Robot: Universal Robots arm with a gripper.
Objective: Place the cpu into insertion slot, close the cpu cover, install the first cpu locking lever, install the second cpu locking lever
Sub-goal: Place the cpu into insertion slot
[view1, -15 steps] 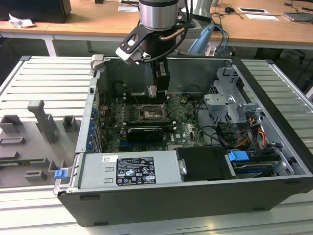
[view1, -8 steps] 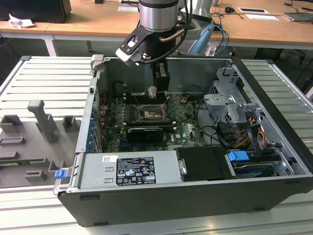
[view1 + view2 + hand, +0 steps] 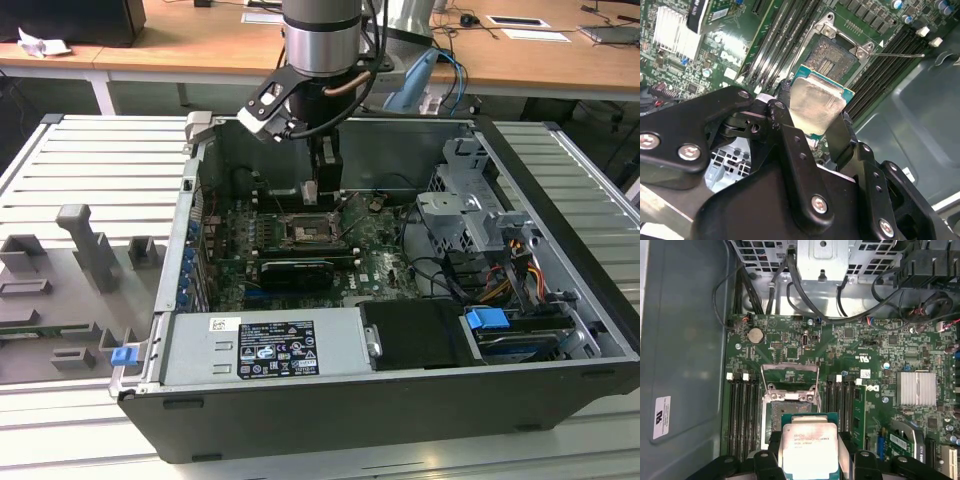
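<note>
My gripper [image 3: 816,109] is shut on the cpu [image 3: 819,105], a flat silver-topped square chip with a green edge, pinched on two opposite sides by the black fingers [image 3: 786,95]. In the first wrist view the cpu [image 3: 809,447] hangs just above and slightly off the insertion slot [image 3: 790,410], whose dark centre lies bare inside its silvery rim. The cpu cover [image 3: 790,374] stands swung up at the slot's far side. A thin locking lever [image 3: 900,55] sticks out beside the insertion slot [image 3: 832,54]. In the exterior view the gripper [image 3: 312,190] hovers inside the open case, over the insertion slot [image 3: 303,233].
Black memory slots [image 3: 740,415] flank the socket on both sides. A long black card [image 3: 295,270], a ribbed heatsink [image 3: 915,388], the power supply [image 3: 265,345] and a drive cage with cables [image 3: 470,215] crowd the case. A grey fixture tray [image 3: 80,270] lies at the exterior view's left.
</note>
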